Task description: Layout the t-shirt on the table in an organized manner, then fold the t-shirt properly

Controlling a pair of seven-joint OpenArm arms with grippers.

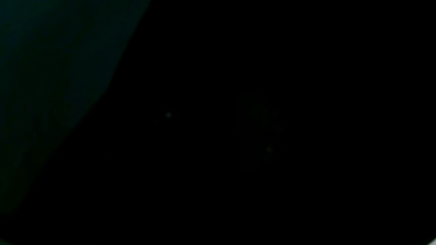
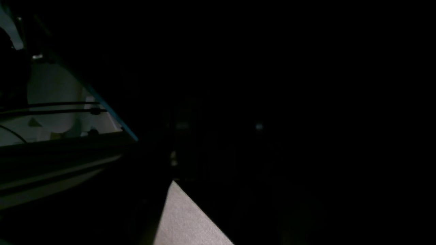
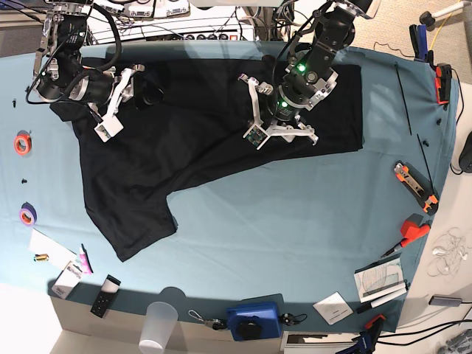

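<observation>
The black t-shirt (image 3: 192, 140) lies spread over the far half of the teal table (image 3: 295, 221), with one sleeve reaching toward the near left. My left gripper (image 3: 273, 129) points down onto the shirt's middle right; how far its white fingers stand apart is unclear. The left wrist view is almost all black cloth (image 1: 272, 136), with a strip of table (image 1: 41, 68) at the left. My right gripper (image 3: 129, 96) lies over the shirt's far left part, and its white fingers stand apart. The right wrist view is mostly dark.
Orange tape (image 3: 22, 142) and purple tape (image 3: 27, 214) lie at the left edge. A clear cup (image 3: 158, 324) and a blue box (image 3: 254, 321) stand at the near edge. Hand tools (image 3: 417, 184) and papers (image 3: 380, 276) line the right side. Cables run behind the table.
</observation>
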